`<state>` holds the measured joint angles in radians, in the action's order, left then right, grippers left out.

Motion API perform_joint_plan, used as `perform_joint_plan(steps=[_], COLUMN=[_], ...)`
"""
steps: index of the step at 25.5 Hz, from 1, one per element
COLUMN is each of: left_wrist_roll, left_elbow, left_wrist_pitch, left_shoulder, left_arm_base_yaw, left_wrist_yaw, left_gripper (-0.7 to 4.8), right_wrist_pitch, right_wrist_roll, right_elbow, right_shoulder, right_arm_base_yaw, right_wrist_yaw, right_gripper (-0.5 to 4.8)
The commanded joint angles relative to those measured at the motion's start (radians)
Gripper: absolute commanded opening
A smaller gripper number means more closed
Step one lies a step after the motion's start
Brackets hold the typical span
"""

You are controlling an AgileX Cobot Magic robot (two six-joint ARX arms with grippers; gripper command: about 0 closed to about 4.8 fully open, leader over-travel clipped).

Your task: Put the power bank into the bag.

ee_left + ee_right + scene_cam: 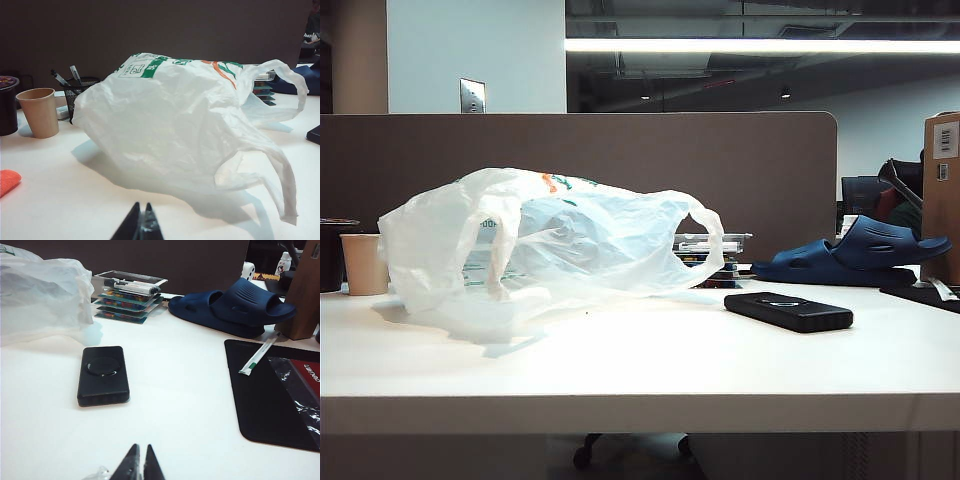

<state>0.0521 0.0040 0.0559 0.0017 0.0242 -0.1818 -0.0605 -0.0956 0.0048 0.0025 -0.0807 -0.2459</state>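
The power bank (788,311) (103,375), a flat black slab with a glossy mark on top, lies on the white table to the right of the bag. The bag (545,245) (190,120) (42,297), crumpled translucent white plastic with green and orange print, lies on its side with its loop handles toward the power bank. My left gripper (142,205) is shut and empty, well above the table in front of the bag. Well short of the power bank, my right gripper (141,446) is also shut with nothing in it. Neither arm shows in the exterior view.
A beige paper cup (364,263) (39,112) and a mesh pen holder (79,95) stand left of the bag. A stack of trays (127,301) and a blue sandal (850,255) (235,307) lie behind the power bank. A black mat (272,395) lies to its right.
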Motion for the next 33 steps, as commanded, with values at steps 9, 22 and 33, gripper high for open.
perform_joint_plan(steps=[9,22,33], left_wrist_roll=[0.000,0.000,-0.009], left_elbow=[0.003,0.004,0.008], left_wrist_pitch=[0.010,0.013,0.085], left_shoulder=[0.000,0.000,0.000], left_arm_base_yaw=[-0.002,-0.002,-0.001], left_wrist_yaw=[0.002,0.002,0.001], left_gripper=[-0.01,-0.02,-0.02], right_wrist_pitch=[0.013,0.014,0.095], right_wrist_roll=[-0.002,-0.002,-0.001], right_elbow=[-0.005,-0.005,-0.002], right_shoulder=[-0.005,-0.005,-0.005], right_arm_base_yaw=[-0.001,-0.001,-0.001], right_wrist_yaw=[0.002,0.002,0.004], right_gripper=[0.13,0.12,-0.01])
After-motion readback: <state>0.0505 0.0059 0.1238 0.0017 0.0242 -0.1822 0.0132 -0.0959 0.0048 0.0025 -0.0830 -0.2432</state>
